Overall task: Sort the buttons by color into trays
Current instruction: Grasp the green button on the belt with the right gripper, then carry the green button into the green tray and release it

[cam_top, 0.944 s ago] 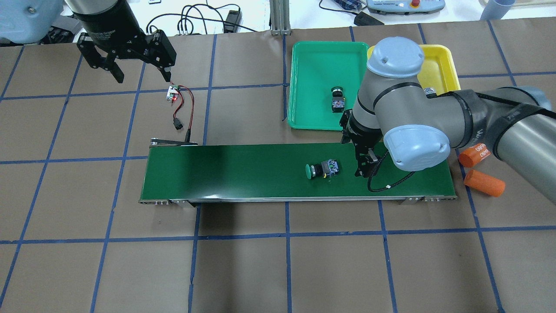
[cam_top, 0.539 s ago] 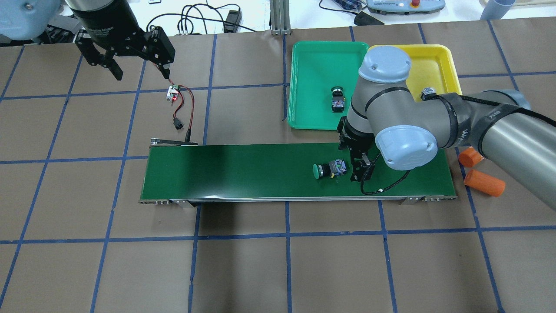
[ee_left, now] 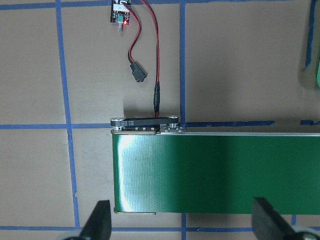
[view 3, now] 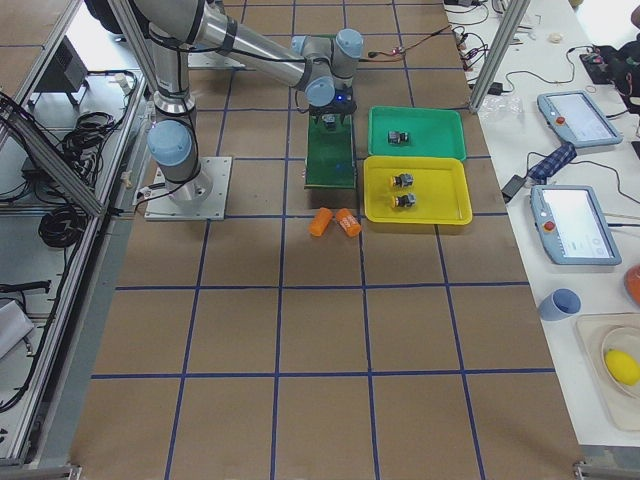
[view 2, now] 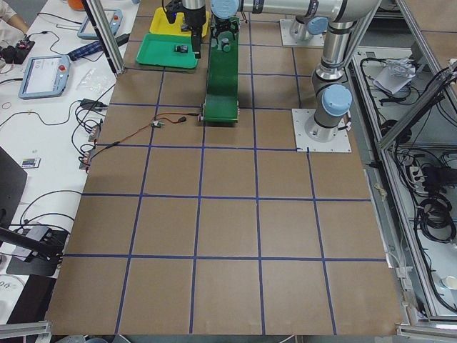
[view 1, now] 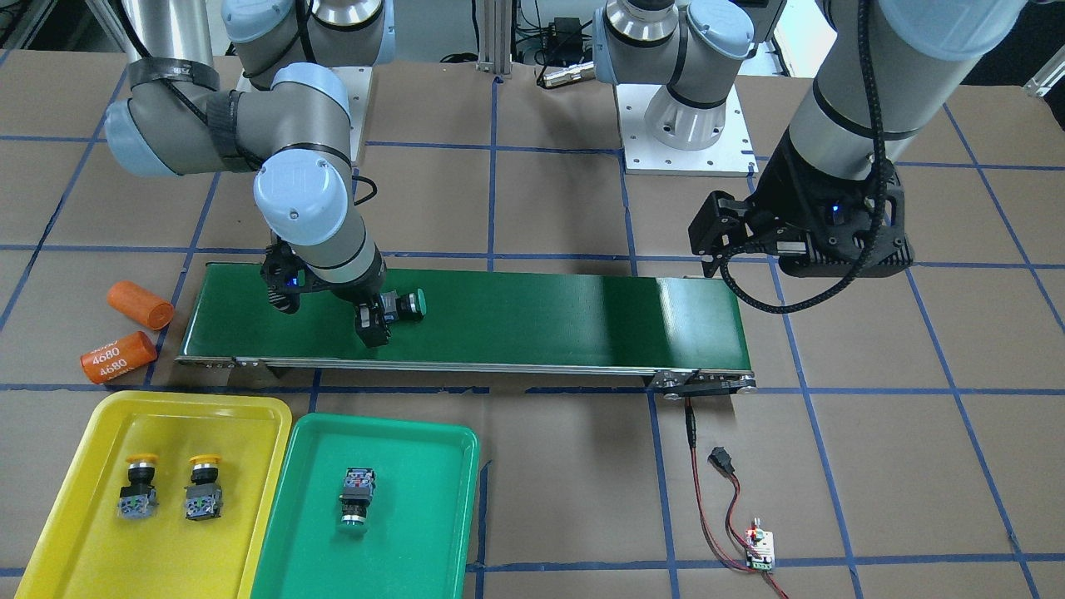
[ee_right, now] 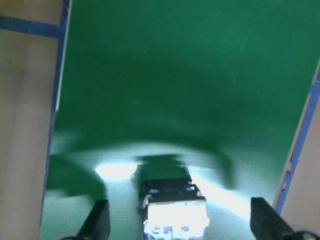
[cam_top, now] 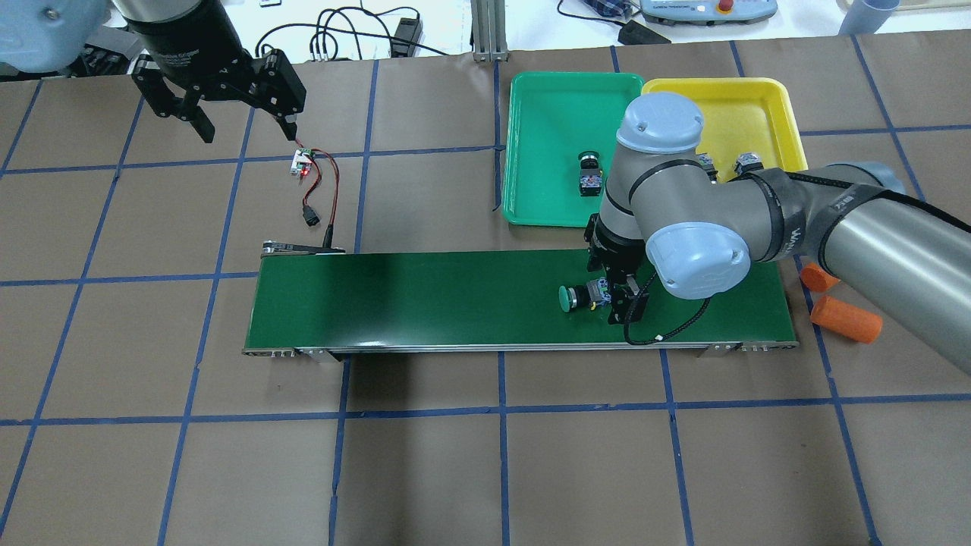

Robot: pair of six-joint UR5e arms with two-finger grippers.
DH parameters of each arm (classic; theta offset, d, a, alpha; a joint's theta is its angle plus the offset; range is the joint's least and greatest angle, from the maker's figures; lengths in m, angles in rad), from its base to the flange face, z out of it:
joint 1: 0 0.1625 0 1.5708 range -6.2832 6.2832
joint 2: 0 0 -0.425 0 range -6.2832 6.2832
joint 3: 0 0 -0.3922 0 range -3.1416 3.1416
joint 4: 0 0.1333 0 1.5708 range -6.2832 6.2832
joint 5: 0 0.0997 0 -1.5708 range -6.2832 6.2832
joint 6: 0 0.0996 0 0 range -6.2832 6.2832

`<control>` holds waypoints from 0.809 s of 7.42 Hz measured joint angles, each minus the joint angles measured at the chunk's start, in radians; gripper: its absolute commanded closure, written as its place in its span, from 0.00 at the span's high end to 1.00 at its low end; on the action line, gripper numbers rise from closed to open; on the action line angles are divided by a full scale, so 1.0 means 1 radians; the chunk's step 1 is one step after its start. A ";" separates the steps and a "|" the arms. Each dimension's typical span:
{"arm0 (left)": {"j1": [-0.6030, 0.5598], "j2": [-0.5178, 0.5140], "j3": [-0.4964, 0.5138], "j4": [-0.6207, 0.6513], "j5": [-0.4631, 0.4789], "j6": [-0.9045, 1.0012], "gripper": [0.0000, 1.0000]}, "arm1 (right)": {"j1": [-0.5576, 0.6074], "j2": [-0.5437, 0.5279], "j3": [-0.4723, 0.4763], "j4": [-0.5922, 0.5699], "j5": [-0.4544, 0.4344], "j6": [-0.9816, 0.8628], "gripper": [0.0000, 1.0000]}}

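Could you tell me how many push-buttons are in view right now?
4. Two yellow buttons lie side by side in the yellow tray, one green button in the green tray, and a second green button on the conveyor belt. None appears hidden.

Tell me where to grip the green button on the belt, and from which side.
Grip the green button by its squarish body, from straight above, fingers across its width. It lies on its side on the belt; the round cap would likely slip.

Button on belt, trays behind
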 measured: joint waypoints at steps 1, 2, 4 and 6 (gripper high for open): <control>0.001 0.000 0.000 0.000 0.000 0.000 1.00 | 0.005 0.002 0.002 0.002 -0.004 0.003 0.24; 0.001 -0.001 0.002 0.000 0.000 0.001 1.00 | 0.009 0.002 0.007 0.003 -0.009 0.001 0.00; 0.002 -0.002 0.004 0.000 0.000 0.001 1.00 | 0.010 -0.003 0.012 0.003 -0.015 -0.030 0.00; 0.002 -0.003 0.007 0.000 0.000 0.001 1.00 | 0.010 -0.012 -0.002 0.008 -0.061 -0.075 0.00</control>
